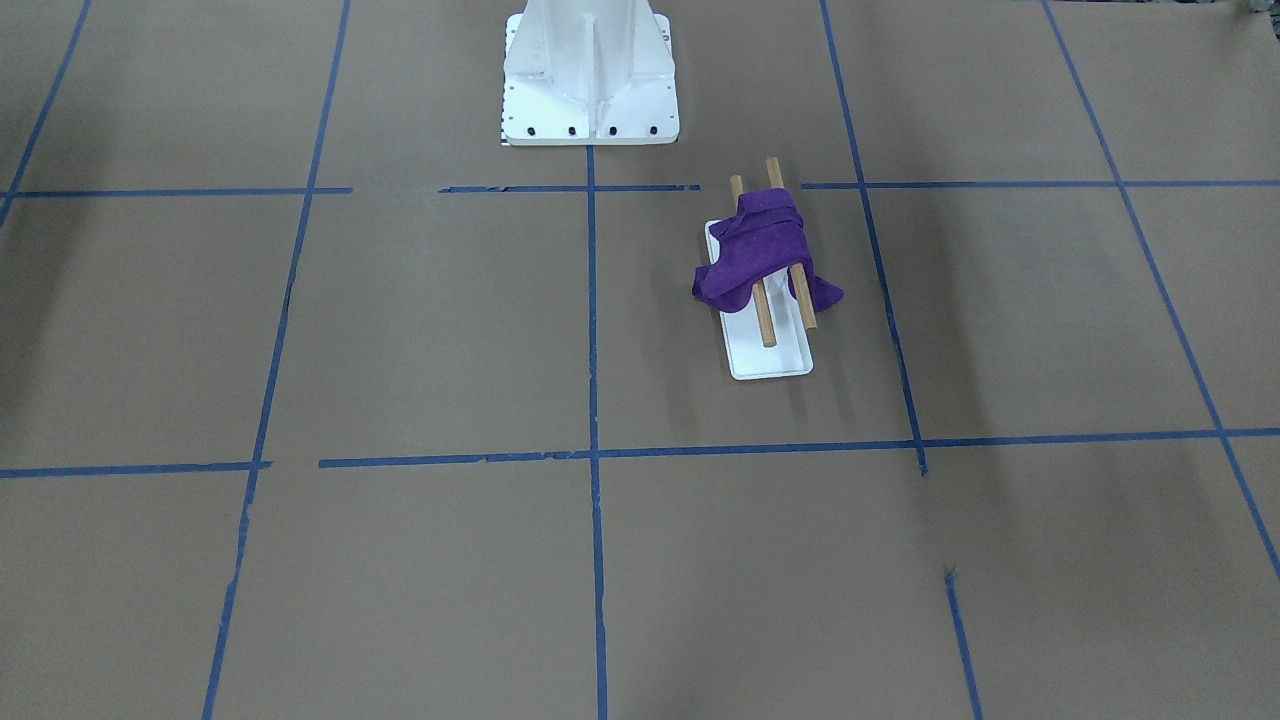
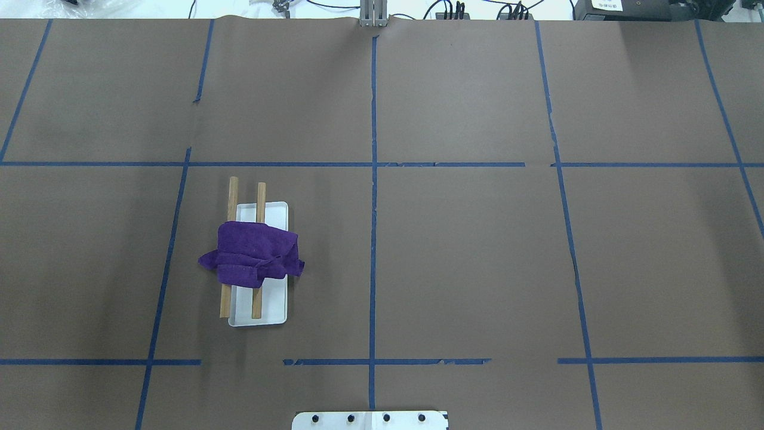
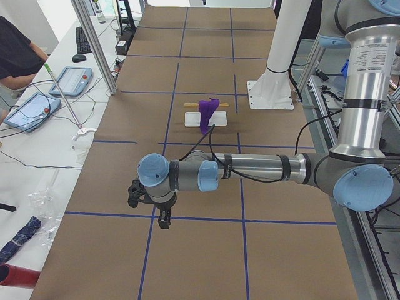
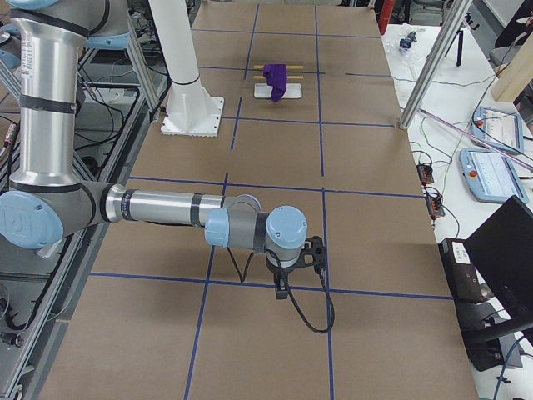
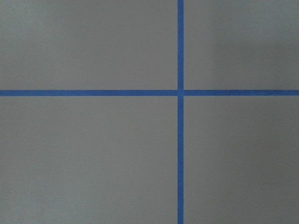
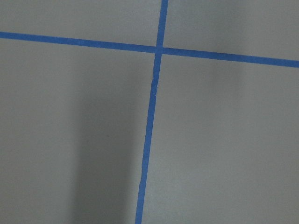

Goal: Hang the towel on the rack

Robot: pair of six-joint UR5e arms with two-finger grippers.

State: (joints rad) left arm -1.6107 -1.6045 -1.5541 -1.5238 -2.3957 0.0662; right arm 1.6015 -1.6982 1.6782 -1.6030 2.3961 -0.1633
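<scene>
Two grippers showed only in side views: left gripper (image 3: 164, 220) and right gripper (image 4: 282, 289), finger spread impossible to tell. Purple towel (image 2: 253, 255) hung bunched across the rack (image 2: 276, 298), robot's left side; wrist views missed it.

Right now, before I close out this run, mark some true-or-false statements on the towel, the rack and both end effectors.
The purple cloth towel drapes over both light-brown wooden rods of the white-based rack. True.
The towel touches the left end effector. False: that one hangs far off, over bare brown table.
The rack stands on the robot's left half of the table. True.
The right end effector hovers over the rack. False: it hangs far away too.
</scene>
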